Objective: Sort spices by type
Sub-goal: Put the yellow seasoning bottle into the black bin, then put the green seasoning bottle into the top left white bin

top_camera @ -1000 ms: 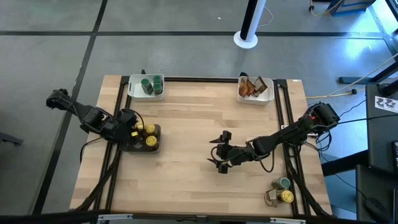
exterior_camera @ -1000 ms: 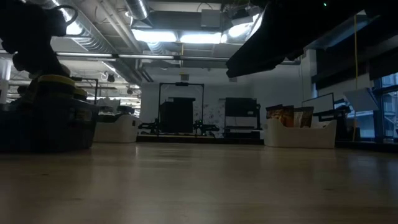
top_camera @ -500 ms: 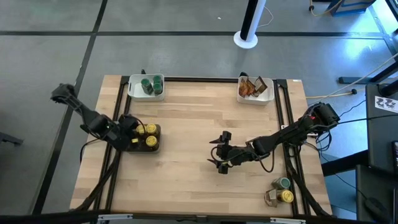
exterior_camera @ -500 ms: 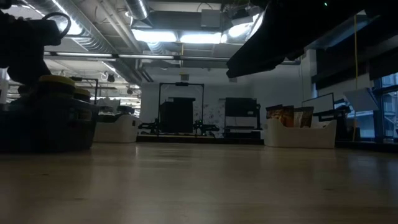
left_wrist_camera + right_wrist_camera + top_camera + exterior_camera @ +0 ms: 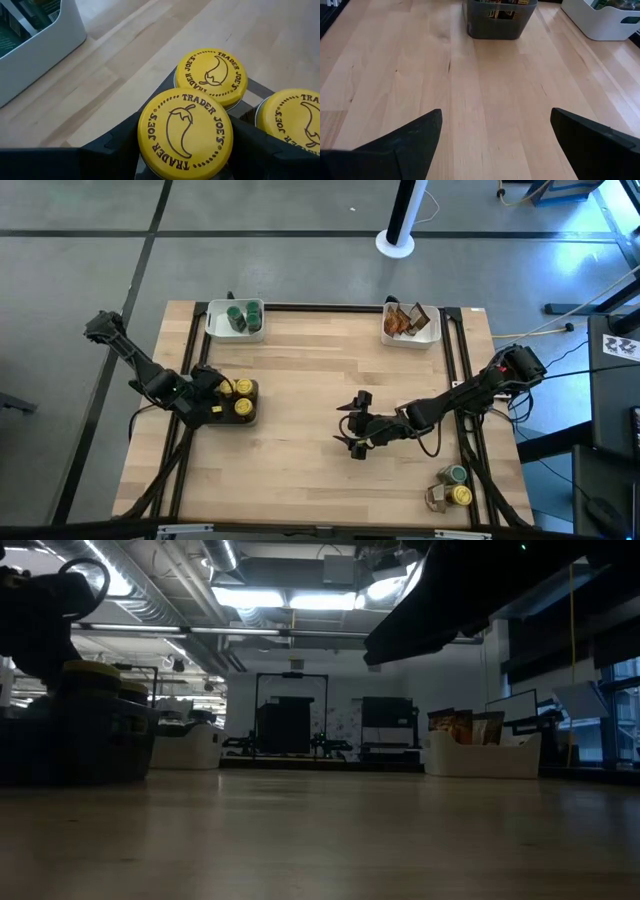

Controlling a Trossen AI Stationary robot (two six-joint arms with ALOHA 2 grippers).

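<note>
Dark tray [image 5: 247, 416]: walls hide the jar bodies; three yellow-lidded jars [image 5: 185, 131] inside, chili-pepper print on lids; left gripper [image 5: 205, 393] part open at the nearest jar; right gripper [image 5: 356, 430] spread wide, empty, mid-table; green-lidded jars [image 5: 241, 315] in far white tray [image 5: 214, 328].

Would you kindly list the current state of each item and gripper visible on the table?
Left gripper: at the dark tray, fingers either side of a yellow-lidded jar.
Right gripper: open, empty, above mid-table.
Dark tray: holds three yellow-lidded jars, upright.
Left white tray: holds green-lidded jars.
Right white tray: holds brown-orange packets.
Unsorted jars at the table's right corner: one green-lidded, one yellow-lidded, upright.
</note>
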